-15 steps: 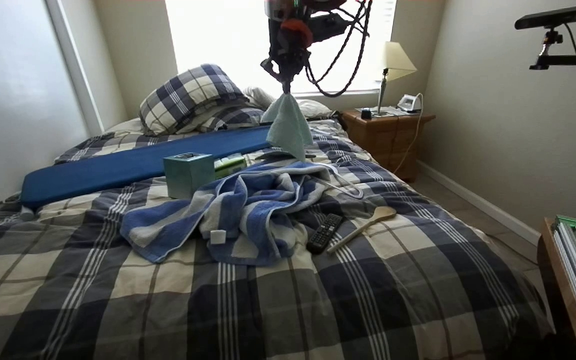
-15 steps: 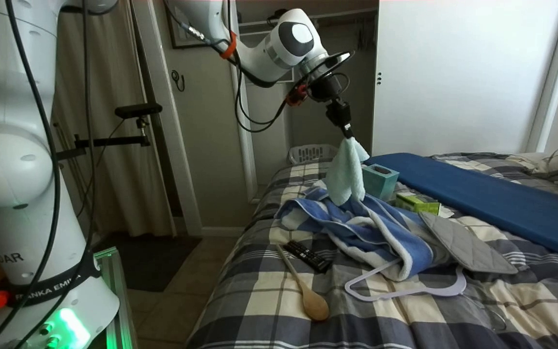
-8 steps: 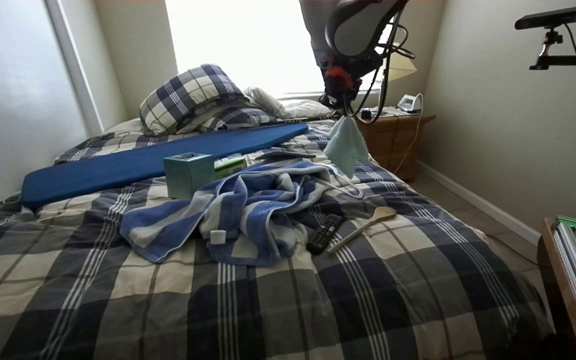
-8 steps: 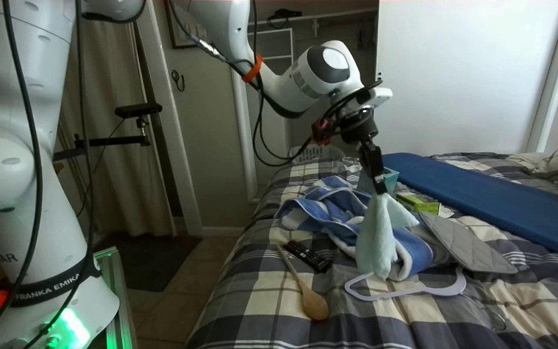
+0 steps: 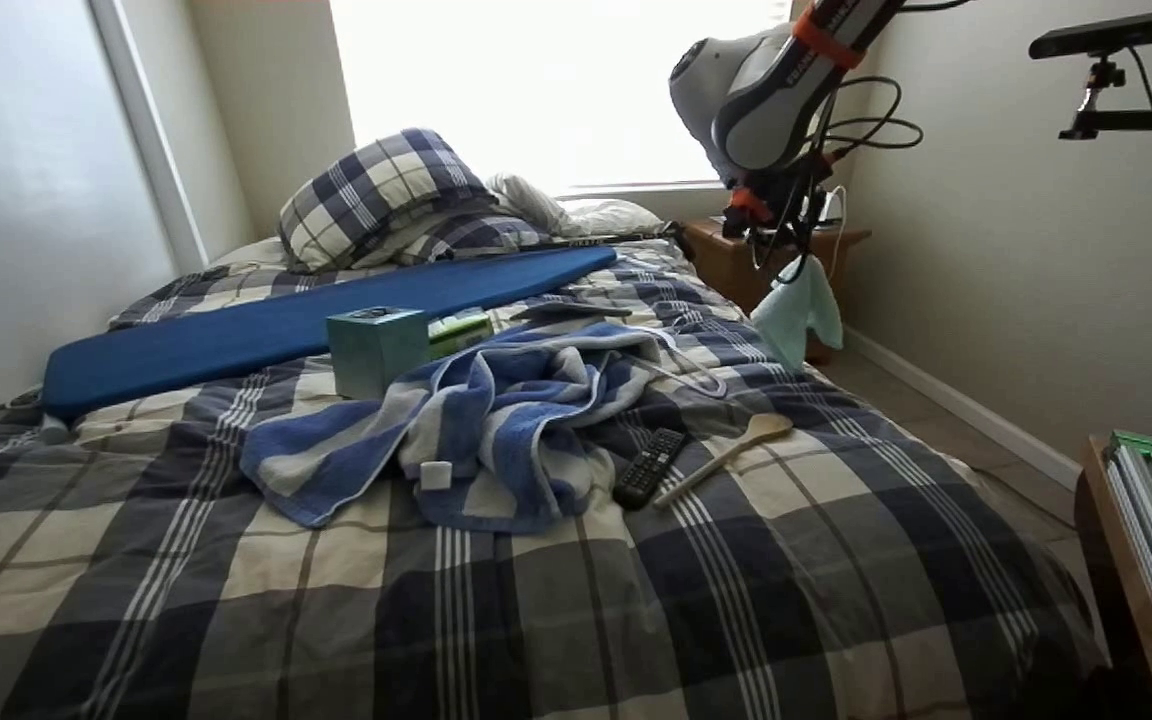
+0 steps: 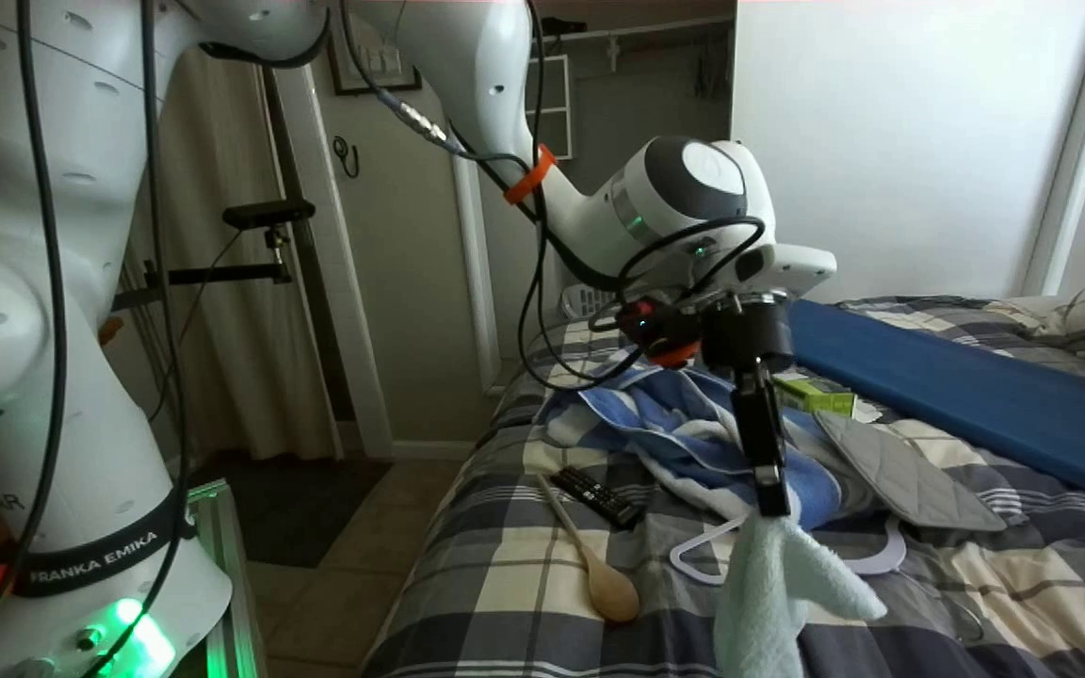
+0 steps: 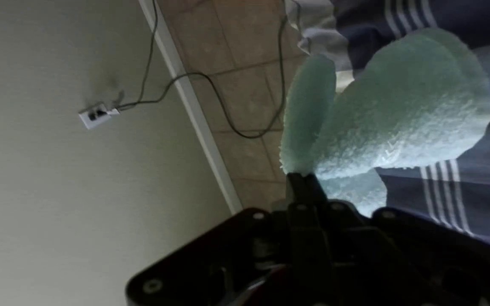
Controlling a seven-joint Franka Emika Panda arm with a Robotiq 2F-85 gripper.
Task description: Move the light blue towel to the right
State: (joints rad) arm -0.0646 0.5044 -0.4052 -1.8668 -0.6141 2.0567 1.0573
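Pinching the light blue towel point(image 7: 402, 110) by one gathered spot, the end effector point(image 7: 303, 175), its jaws nearly together, lets the rest droop in folds, right of the blue-and-white striped towel point(image 5: 496, 425) in an exterior view; holding it aloft probably keeps it from dragging the wooden spoon point(image 6: 607, 582) along.

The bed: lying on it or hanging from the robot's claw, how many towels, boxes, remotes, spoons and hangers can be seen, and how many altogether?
Towels: 2 (striped towel, light blue towel)
Boxes: 2 (teal box, green box)
Remotes: 1 (black remote)
Spoons: 1 (wooden spoon)
Hangers: 1 (pale hanger)
Total: 7
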